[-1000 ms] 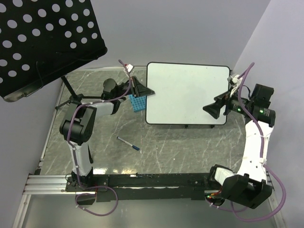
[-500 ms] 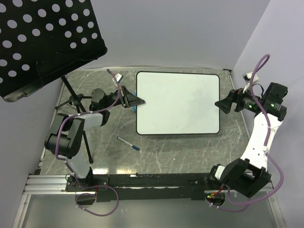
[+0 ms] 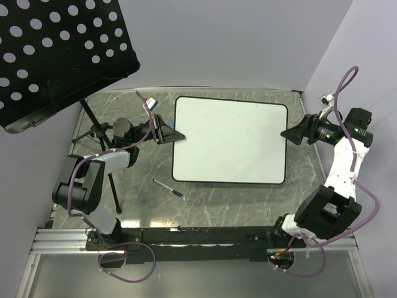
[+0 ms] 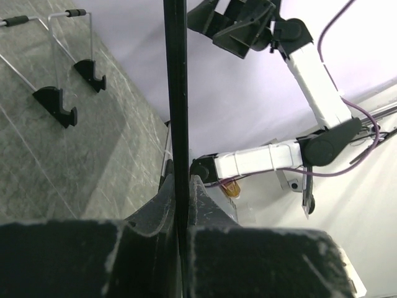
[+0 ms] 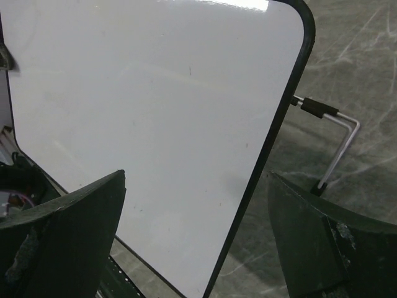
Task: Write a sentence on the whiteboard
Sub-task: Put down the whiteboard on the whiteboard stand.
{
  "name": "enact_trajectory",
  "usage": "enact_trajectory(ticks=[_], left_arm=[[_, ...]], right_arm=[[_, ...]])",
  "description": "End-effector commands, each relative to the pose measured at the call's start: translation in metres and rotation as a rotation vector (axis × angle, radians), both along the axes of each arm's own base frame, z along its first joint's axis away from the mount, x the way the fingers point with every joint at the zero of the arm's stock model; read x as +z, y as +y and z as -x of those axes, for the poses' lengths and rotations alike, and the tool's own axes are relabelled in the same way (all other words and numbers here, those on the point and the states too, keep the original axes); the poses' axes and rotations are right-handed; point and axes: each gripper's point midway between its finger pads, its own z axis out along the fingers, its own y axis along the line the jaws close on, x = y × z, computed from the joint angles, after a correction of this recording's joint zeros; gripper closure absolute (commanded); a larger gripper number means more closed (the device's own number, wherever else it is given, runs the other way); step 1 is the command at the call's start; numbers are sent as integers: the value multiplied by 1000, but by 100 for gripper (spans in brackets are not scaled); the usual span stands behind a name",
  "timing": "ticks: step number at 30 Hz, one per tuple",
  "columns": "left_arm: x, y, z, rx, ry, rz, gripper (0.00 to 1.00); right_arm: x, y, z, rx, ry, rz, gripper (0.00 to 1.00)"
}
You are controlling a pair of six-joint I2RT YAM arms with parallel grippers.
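The whiteboard (image 3: 229, 139) is blank; no sentence shows on it. My left gripper (image 3: 175, 134) is shut on its left edge, which runs as a dark vertical strip (image 4: 177, 93) between my fingers (image 4: 180, 183). The board's black feet (image 4: 57, 107) stand off the table in the left wrist view. My right gripper (image 3: 290, 135) is open and empty at the board's right edge. In the right wrist view the white face (image 5: 149, 118) and its dark rim lie ahead between my spread jaws (image 5: 195, 180). A blue-tipped marker (image 3: 169, 188) lies on the table in front of the board.
A black perforated music stand (image 3: 59, 53) hangs over the back left, its tripod legs (image 3: 99, 131) beside my left arm. A bent wire foot (image 5: 338, 146) sticks out behind the board's right side. Walls close the back and right. The grey marble table (image 3: 236, 208) shows in front.
The whiteboard has moved left and nearer with my left gripper, now covering the blue rack. My right gripper is still open at the board's right edge, drawn back a little to the right.
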Motion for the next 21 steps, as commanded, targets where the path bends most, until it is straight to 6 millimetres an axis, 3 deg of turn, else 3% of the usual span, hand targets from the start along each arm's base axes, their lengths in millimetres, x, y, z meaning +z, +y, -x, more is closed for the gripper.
enact_trajectory(ticks=[1, 11, 18, 21], left_arm=[[91, 16, 46, 3, -558, 173, 99], [98, 19, 57, -23, -575, 194, 99], [103, 20, 59, -36, -579, 229, 99], [106, 19, 57, -37, -587, 231, 99]], right_arm=[[-1, 4, -6, 38, -12, -71, 0], [-14, 16, -14, 95, 14, -134, 0], [-5, 53, -4, 251, 13, -267, 2], [-3, 60, -1, 280, 12, -307, 4]])
